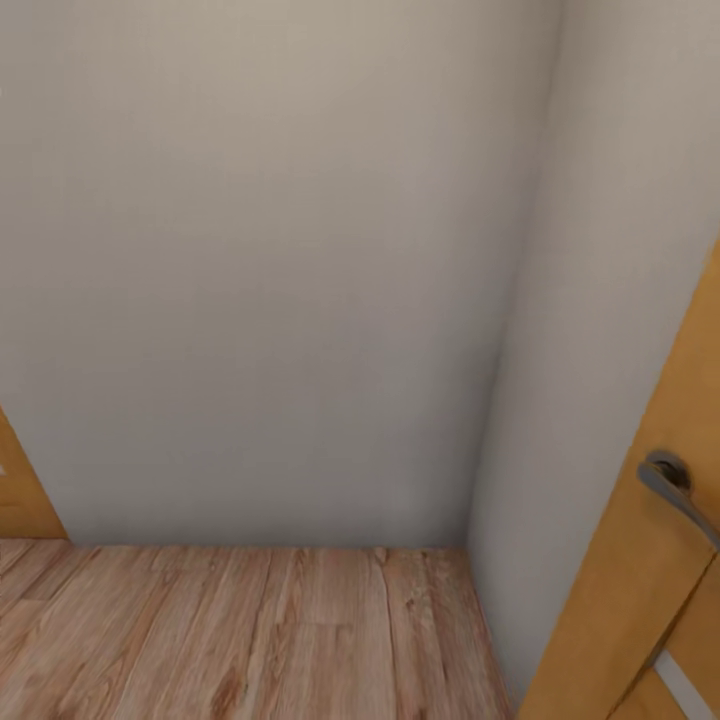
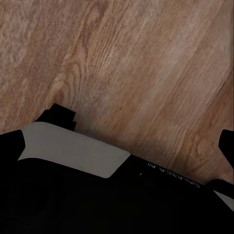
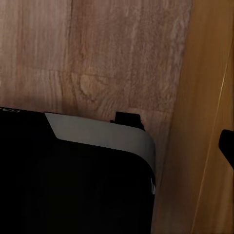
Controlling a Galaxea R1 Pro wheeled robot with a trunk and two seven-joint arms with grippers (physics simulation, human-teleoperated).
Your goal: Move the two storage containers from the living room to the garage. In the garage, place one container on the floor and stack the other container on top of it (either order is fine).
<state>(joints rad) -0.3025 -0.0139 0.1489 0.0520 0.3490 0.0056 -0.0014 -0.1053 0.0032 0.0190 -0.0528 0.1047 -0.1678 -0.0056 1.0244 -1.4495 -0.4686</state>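
Looking along the left claw, I see one dark fingertip and another at the frame's edge, with bare wood-plank floor between them; I can't tell how wide it stands, and nothing shows in its grip. Beneath it sits the robot's black base with a pale grey panel. The right claw gives me less: one dark tip at the frame's edge, its opening not something I can judge, beside an orange-wood door. From the head camera I face a corner of plain white walls above light wood-plank flooring, with a wooden door and its grey lever handle at right and another orange-wood edge at left. So I'm on plank flooring, not concrete.
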